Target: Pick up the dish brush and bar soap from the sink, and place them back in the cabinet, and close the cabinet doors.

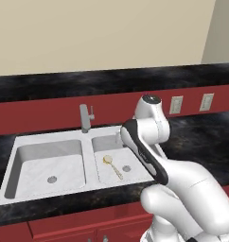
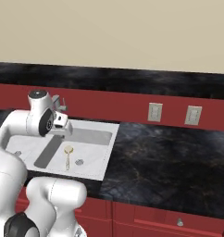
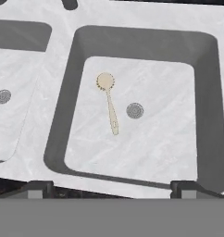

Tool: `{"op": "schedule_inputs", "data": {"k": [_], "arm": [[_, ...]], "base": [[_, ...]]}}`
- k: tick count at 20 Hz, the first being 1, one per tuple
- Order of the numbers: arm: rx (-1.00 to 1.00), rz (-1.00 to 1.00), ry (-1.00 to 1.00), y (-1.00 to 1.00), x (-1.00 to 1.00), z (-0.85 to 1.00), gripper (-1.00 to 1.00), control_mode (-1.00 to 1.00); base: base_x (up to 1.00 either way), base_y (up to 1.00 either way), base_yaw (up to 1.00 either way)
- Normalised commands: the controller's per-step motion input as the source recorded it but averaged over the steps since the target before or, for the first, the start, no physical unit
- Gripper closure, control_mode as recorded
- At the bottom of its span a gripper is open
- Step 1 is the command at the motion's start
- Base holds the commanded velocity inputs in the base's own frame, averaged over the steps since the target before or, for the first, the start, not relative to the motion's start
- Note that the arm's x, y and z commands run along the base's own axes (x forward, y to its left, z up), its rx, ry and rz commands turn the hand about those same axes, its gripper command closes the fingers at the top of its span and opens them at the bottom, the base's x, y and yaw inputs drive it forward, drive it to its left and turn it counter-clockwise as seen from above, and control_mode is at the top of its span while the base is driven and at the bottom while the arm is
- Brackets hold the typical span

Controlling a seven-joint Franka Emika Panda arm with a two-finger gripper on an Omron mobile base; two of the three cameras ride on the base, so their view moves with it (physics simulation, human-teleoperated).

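Looking straight down from the hand, the white marble-look sink [image 3: 211,28] spreads out below, its veined surface pale and smooth, two rounded-corner basins side by side with grey shaded walls. The dish brush [image 3: 109,99] lies flat on the floor of the right-hand basin: a thin pale-yellow stick with a small round, frilled whitish head. Its head points toward the back of the basin and its handle toward the front rim. Just beside the handle sits a round ribbed metal drain [image 3: 135,110], near but apart from it.

The gripper [image 3: 112,189] hangs above the front edge of that basin, two small dark finger tips [image 3: 38,189] poking up at the bottom of the hand view, set wide apart. The jaws are spread and hold nothing.

From the left base view, the brush [image 1: 112,166] shows as a slim golden sliver on the basin floor, with the grey upright faucet [image 1: 85,117] standing behind the divider. The worktop [image 2: 169,157] around the sink is glossy black stone with faint veining, backed by a dark red band carrying two pale wall sockets [image 2: 154,112]. Red drawer fronts [image 2: 174,221] run below, one with a small round silver knob.
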Motion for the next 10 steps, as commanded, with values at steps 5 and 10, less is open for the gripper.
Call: {"op": "schedule_inputs", "data": {"k": [5, 10], "arm": [[0.0, 0.0, 0.0, 0.0, 0.29, -0.32, -1.0, -1.0], [0.0, 0.0, 0.0, 0.01, 0.28, -0.29, -1.0, -1.0]], "base": [[0.0, 0.0, 0.0], [0.0, 0.0, 0.0]]}}
